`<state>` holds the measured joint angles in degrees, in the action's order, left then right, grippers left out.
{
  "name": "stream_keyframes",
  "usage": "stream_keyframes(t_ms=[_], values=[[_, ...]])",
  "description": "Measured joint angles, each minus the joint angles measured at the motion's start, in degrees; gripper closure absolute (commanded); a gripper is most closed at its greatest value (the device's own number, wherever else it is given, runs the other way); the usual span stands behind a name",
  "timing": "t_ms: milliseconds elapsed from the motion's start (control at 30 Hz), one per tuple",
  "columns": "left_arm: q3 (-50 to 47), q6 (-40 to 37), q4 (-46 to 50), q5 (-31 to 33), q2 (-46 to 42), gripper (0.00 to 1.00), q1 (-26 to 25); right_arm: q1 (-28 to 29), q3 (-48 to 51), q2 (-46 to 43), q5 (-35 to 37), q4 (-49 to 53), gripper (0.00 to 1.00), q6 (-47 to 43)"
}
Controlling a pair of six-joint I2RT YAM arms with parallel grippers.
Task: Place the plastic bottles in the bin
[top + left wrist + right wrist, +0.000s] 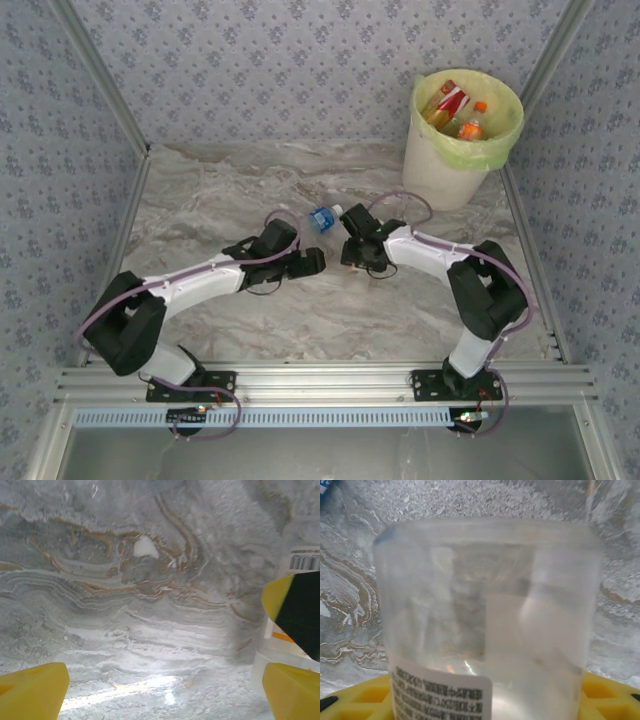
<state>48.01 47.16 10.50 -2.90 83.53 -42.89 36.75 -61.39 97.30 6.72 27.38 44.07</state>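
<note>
Right wrist: clear bottle [485, 610] between right tool [485, 705] fingers, grip unclear; left tool [164, 692] wide open.

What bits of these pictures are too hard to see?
- Whether the right gripper is gripping: right wrist view, the clear bottle blocks it.
- Its label: same view, blurry print, cut by the bottom edge.
- Bottles in the bin: top view, too small and piled up to count.
</note>
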Motion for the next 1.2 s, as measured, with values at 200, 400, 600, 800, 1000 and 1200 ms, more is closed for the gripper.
stream_keyframes(t_ms=[200,400,600,800,1000,1200], values=[[-0.04,-3.48,1.6,3.28,-3.85,0.0,0.02,-0.9,1.6,-5.4,0.59,-0.92,0.65,-2.16],[0.48,-7.34,2.99,9.07,-7.52,0.01,0.04,-1.99,5.11,-15.34,2.43,-3.3,0.65,-3.82],[1.05,-9.25,2.49,14.51,-9.66,0.0,0.85,-5.25,6.08,-24.0,4.74,-6.6,0.65,-6.43],[-1.46,-8.55,-0.42,21.88,-12.52,0.01,3.17,-10.91,5.31,-28.5,4.9,-12.66,0.65,-9.01],[-5.49,-8.44,-2.91,23.63,-15.41,0.01,7.1,-17.05,-1.07,-27.08,3.28,-17.79,0.64,-10.88],[-6.43,-12.04,-5.22,19.8,-17.49,0.01,9.11,-22.23,-12.87,-22.69,1.14,-21.75,0.64,-13.03]])
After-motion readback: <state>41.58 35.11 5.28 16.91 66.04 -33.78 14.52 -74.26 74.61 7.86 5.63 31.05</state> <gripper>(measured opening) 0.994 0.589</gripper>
